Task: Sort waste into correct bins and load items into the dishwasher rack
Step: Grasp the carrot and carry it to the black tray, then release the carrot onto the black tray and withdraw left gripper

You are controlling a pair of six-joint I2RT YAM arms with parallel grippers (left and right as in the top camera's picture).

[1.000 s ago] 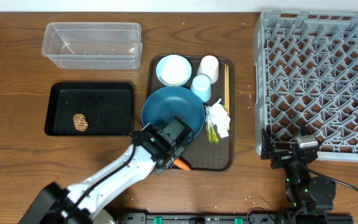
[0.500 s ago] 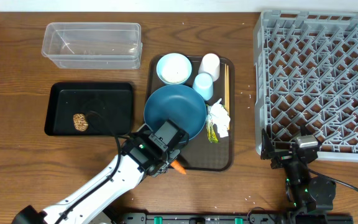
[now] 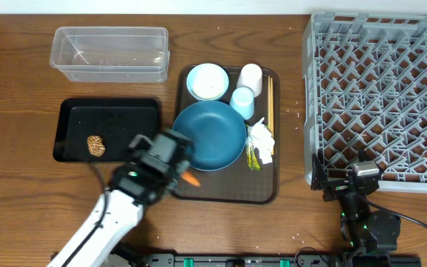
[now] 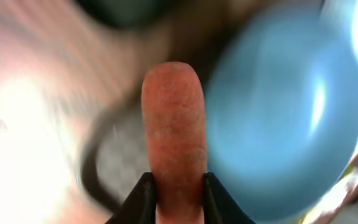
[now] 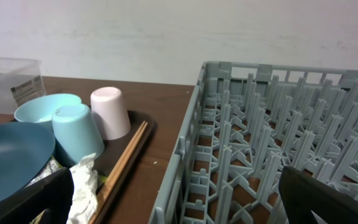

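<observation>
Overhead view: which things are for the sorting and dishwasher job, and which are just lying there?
For the job: carrot in the left gripper, brown lump, crumpled paper, wrappers, black tray, clear tub, dark blue dish, small bowl, white cup, light blue cup, chopsticks, grey rack.
Just there: brown serving tray, wooden table.

Even bright light overhead; left wrist view heavily motion-blurred

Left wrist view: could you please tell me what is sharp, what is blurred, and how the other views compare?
Left wrist: the carrot between the fingers is sharp, the dark blue dish is smeared. Overhead: only the left gripper is motion-blurred. Right wrist: crisp throughout.
</observation>
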